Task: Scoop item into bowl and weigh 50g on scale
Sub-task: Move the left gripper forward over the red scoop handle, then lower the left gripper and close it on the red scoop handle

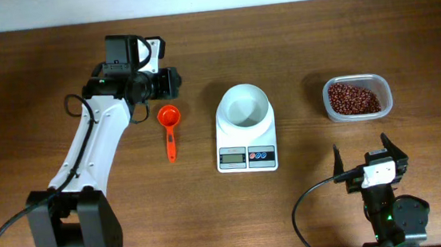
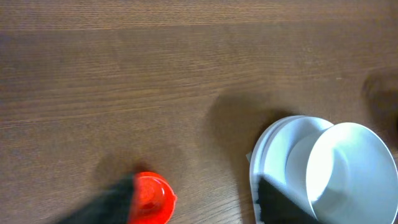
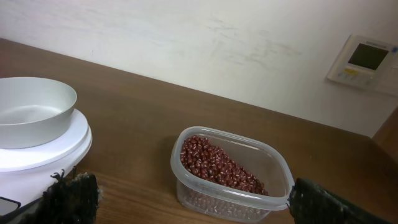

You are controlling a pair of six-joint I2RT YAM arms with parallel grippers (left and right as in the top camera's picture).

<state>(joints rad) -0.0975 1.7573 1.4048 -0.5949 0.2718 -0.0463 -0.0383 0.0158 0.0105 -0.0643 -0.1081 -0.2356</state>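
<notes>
Brown wooden table (image 1: 213,220), pale wall behind.

- **Beans** (image 1: 353,97): small, dark red-brown, in a loose heap inside the clear tub (image 1: 389,97) on the right side. Likely hard and light, prone to roll and scatter. Not for pinching; best lifted by scoop.
- **Orange scoop** (image 1: 169,132): flat on the table, on the left arm's side of the scale (image 1: 247,149). Judged light, rigid, slippery plastic. Take by the slim handle, mid-length.
- **Bowl** (image 1: 244,105): white, empty, seated on the scale.
- **Left gripper** (image 2: 193,210): fingers apparently spread and empty, though blurred at the frame edge. Scoop head just beside one finger.
- **Right gripper** (image 1: 362,155): fingers wide apart, empty, near the tub. Beans ahead of it.
</notes>
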